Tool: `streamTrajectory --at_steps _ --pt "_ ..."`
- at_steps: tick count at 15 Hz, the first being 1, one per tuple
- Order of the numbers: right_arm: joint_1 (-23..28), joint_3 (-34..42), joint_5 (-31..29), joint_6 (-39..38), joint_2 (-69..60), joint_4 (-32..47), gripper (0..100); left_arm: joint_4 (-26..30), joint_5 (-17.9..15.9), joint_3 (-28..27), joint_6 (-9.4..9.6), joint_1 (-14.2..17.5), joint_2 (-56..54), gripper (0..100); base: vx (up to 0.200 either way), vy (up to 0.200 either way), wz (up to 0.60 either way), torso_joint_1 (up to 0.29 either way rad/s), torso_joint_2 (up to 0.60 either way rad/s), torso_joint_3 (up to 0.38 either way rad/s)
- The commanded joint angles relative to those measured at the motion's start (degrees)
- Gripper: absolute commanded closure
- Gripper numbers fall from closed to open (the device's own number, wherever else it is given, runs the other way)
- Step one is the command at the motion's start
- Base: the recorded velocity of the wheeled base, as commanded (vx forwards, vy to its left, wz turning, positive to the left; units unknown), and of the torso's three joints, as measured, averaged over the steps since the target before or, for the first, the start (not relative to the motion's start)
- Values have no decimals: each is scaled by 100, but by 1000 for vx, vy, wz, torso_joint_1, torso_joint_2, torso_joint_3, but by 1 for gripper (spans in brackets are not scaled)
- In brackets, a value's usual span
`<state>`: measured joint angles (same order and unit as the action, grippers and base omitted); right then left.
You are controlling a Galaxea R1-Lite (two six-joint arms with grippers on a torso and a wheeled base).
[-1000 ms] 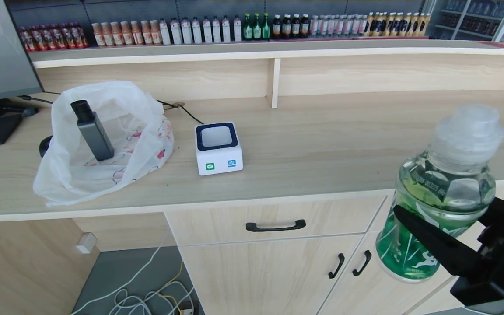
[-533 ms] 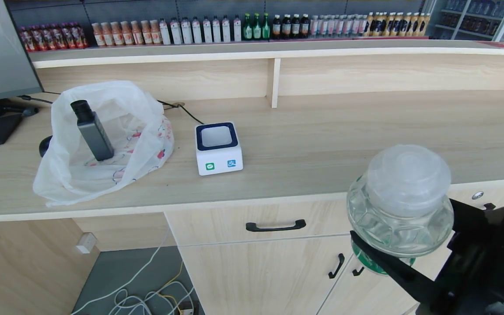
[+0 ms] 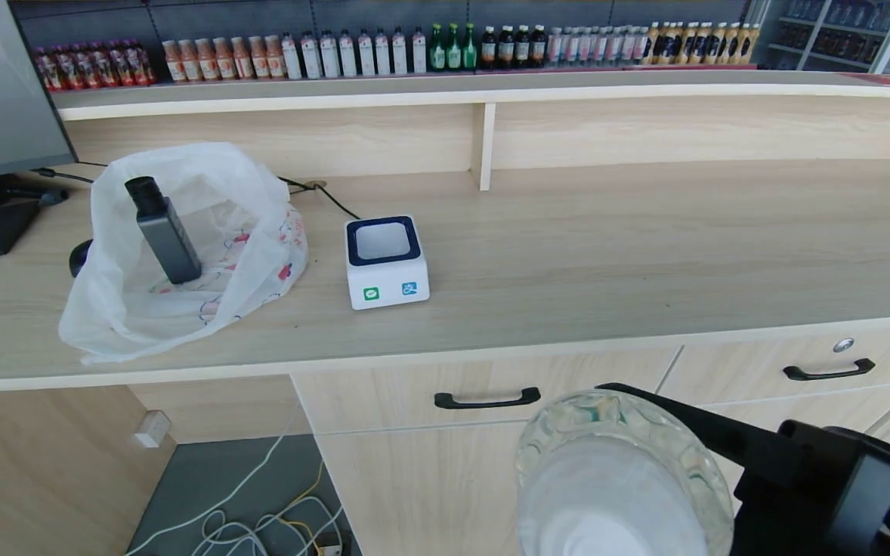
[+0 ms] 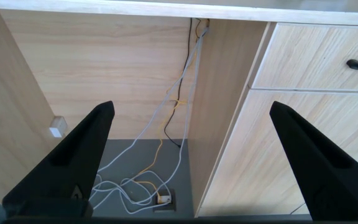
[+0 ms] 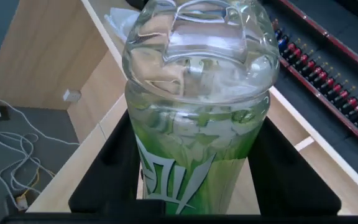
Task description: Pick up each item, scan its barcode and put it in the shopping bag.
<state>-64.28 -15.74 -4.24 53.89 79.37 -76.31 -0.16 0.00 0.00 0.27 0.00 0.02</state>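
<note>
Bottle [image 3: 623,471] of green drink sits clamped in my right gripper [image 5: 197,186], above surface [image 3: 568,255] height, before the drawers [image 3: 484,378]. My left gripper [image 4: 191,109] hangs wide open, empty, below the surface.

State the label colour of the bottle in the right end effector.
Green with white markings on the bottle, best in the right wrist view.

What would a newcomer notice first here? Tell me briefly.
The clear drink bottle with a green label, gripped in the right gripper, sits in front of the counter, close to the head camera. Next come the white bag on the counter's left with a grey bottle standing inside, and the white scanner just right of it.
</note>
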Motion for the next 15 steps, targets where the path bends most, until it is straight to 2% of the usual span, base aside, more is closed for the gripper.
streamTrajectory --at_steps 1,3,6,9,15 --pt "-181 168 38 367 -62 -15 100 -2 0 0 0 0 -2 0 0 0 0 0 0 0" --pt "-647 335 29 780 -36 -15 100 -2 0 0 0 0 -2 0 0 0 0 0 0 0" --pt "-656 229 20 2108 8 -112 100 -2 0 0 0 0 -2 0 0 0 0 0 0 0" --pt "-876 431 29 2380 -10 -279 100 -2 0 0 0 0 -2 0 0 0 0 0 0 0" --pt "-1183 563 29 3505 324 -446 100 -2 0 0 0 0 -2 0 0 0 0 0 0 0"
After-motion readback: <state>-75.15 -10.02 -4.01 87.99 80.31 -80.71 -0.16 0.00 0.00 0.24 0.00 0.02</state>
